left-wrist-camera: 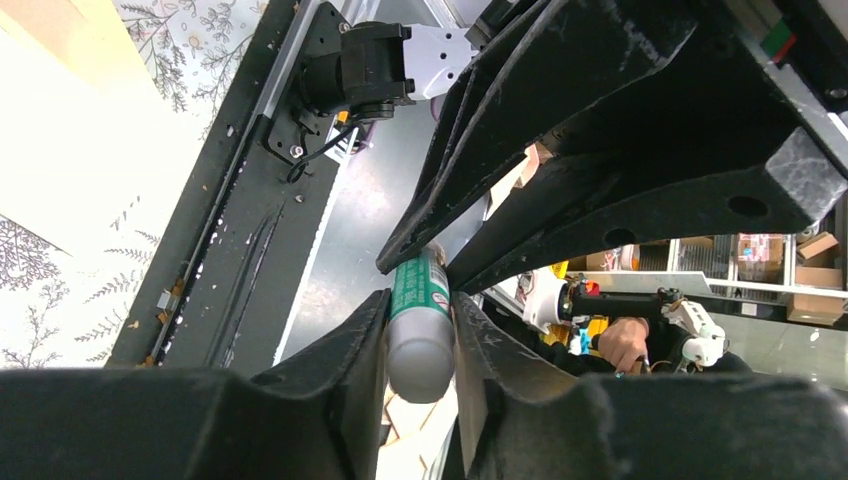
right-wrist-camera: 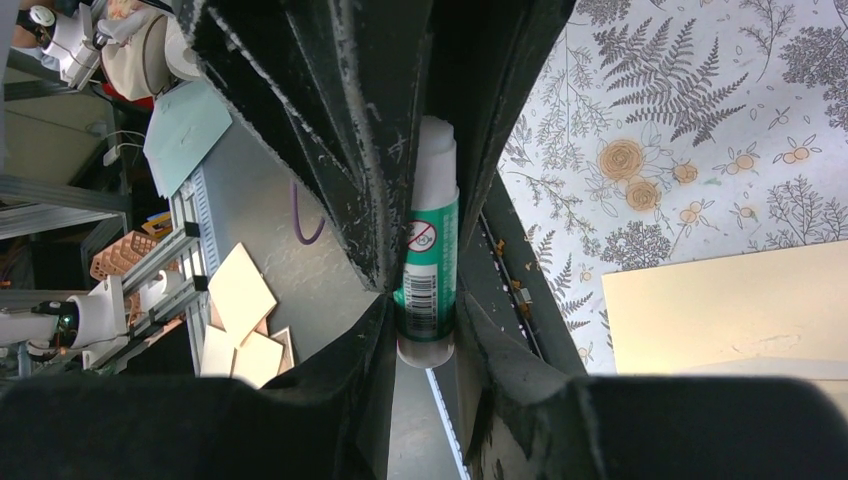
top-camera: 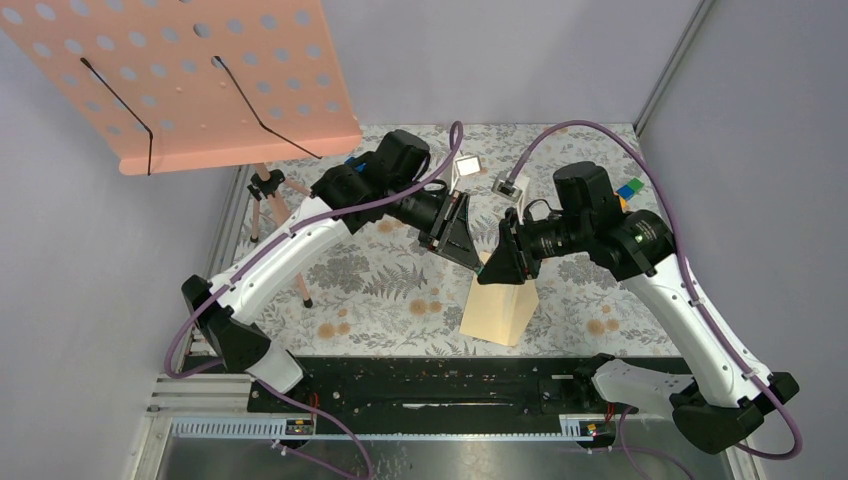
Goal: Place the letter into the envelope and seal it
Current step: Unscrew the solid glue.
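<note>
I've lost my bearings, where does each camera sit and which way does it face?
Top view: above and behind the arm bases, looking down on the flowered table; left arm and right arm show whole.
Left wrist: on the left arm, looking along its own fingers at the right gripper opposite, black rail behind.
Right wrist: on the right arm, looking along its own fingers at the left gripper, table behind.
Shared: both wrist views show the glue stick between the grippers.

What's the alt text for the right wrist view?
A green-labelled glue stick is clamped between the right fingers, with the left fingers gripping its white end. Behind lie a floral tablecloth and the cream envelope.
</note>
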`<state>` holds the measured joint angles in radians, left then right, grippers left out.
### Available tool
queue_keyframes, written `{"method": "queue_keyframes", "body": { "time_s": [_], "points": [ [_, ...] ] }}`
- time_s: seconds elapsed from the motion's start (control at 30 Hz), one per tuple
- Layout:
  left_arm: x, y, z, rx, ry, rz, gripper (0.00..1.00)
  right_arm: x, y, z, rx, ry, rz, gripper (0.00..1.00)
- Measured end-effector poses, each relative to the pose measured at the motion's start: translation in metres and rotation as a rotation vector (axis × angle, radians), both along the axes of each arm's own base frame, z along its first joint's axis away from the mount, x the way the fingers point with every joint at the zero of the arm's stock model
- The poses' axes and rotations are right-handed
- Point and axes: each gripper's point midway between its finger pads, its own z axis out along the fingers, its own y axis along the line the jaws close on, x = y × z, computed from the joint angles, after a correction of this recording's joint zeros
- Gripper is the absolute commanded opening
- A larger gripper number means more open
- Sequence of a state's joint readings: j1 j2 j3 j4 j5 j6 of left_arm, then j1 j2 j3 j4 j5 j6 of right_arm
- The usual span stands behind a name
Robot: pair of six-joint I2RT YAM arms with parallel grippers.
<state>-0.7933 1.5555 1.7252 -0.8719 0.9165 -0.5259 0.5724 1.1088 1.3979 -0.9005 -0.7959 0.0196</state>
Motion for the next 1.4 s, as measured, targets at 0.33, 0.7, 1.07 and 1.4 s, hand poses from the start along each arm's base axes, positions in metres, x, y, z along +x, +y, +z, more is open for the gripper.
{"method": "queue_keyframes", "body": {
  "time_s": [0.33,0.7,1.07,1.4],
  "points": [
    [-0.002,0.000,-0.003,0.008,0.036,0.000,0.00,-0.002,0.000,-0.002,-0.014,0.017,0.005,0.12],
    [0.016,-0.012,-0.020,-0.026,0.073,0.130,0.00,0.004,-0.023,-0.007,-0.054,-0.071,-0.184,0.81],
    [0.034,-0.013,0.044,-0.344,-0.033,0.287,0.00,0.028,-0.034,0.022,0.312,-0.025,-0.483,0.93],
    [0.057,-0.001,0.059,-0.402,-0.052,0.346,0.00,0.062,-0.004,0.071,0.610,0.110,-0.421,0.94]
  ]
}}
